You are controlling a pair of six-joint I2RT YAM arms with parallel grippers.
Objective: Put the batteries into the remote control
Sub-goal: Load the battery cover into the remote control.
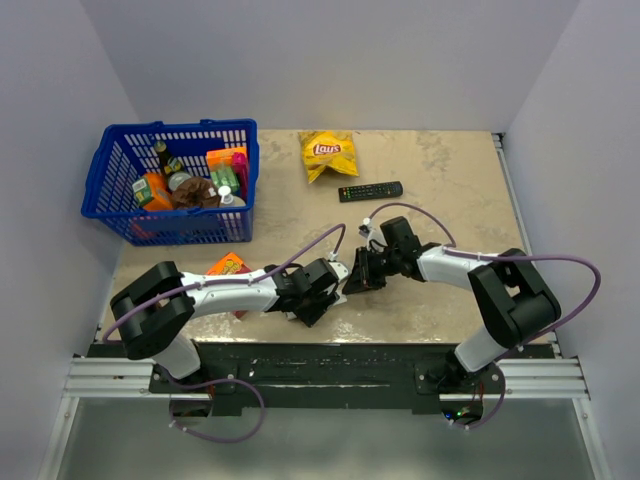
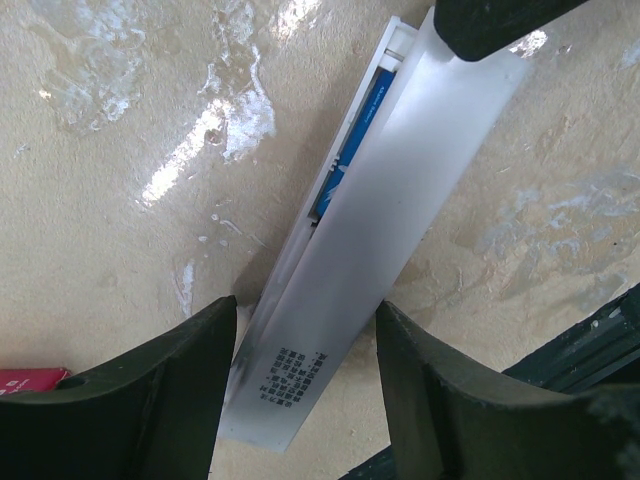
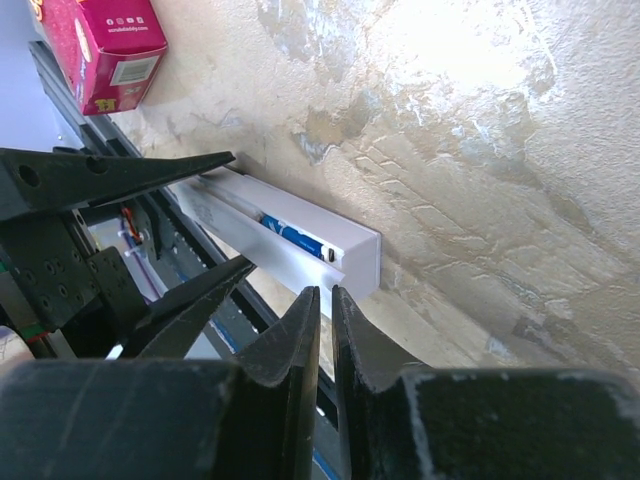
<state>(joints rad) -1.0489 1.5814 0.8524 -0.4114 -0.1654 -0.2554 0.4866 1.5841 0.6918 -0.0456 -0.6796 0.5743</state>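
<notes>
Slim, smooth white plastic remote control point(image 2: 390, 220), blue cylindrical battery point(image 2: 368, 105) inside, clamped in low-stretched left pincer point(image 2: 305, 310); right pincer point(image 3: 325, 295) nearly together beside its end.

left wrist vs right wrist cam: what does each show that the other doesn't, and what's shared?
Left wrist only: the printed label on the white remote, on its back strip, seen from above.
Right wrist only: the right claw with its jaws nearly closed and nothing between them, plus the remote's end face.
Both: the remote lying between the fingers of the left claw, and a blue battery seated in the open slot.
</notes>
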